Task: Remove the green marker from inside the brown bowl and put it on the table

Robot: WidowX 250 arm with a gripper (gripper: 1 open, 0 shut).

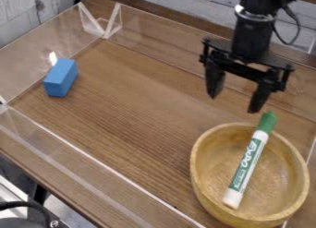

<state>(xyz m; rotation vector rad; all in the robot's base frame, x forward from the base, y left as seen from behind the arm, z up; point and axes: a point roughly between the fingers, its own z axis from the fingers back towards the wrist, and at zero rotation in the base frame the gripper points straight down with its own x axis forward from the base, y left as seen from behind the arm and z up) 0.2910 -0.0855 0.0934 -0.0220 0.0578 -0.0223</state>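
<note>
The green marker point(250, 157) lies inside the brown bowl point(213, 180) at the lower right, its green cap resting against the bowl's far rim. My gripper point(238, 92) hangs open above the table point(136, 93), pointing straight down, just beyond the bowl's far rim and a little left of the marker's cap. Nothing is between its fingers point(215, 82).
A blue block point(61, 78) lies on the table at the left. Clear acrylic walls point(74, 162) run along the table's edges, with a folded clear piece point(102, 22) at the back left.
</note>
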